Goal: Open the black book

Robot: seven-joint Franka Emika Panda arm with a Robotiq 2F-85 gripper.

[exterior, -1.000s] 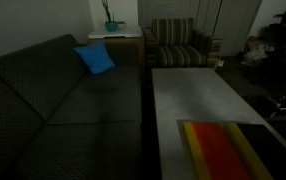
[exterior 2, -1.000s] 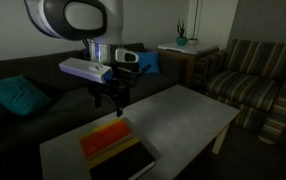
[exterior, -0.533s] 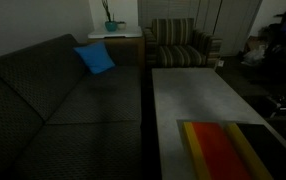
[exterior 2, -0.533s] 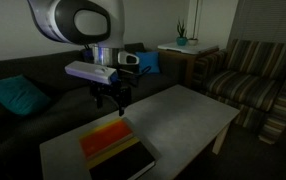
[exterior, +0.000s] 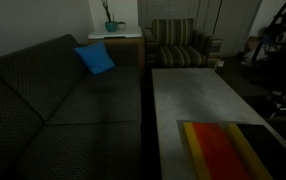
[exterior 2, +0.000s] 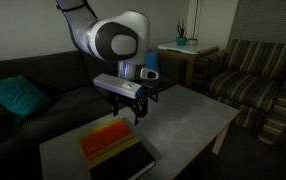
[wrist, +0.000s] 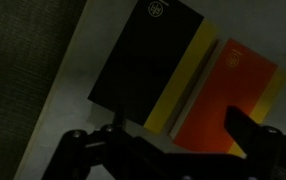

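Above the coffee table [exterior 2: 188,115] the jaws hang spread, seemingly clear of the black book [exterior 2: 113,148] at 7 o'clock; only the wrist view shows its emblem [wrist: 155,10].

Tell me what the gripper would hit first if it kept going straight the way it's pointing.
Most likely the black book. The gripper points downward, and the wrist view shows the closed cover lying ahead between its open fingers. How far above it hangs is unclear.
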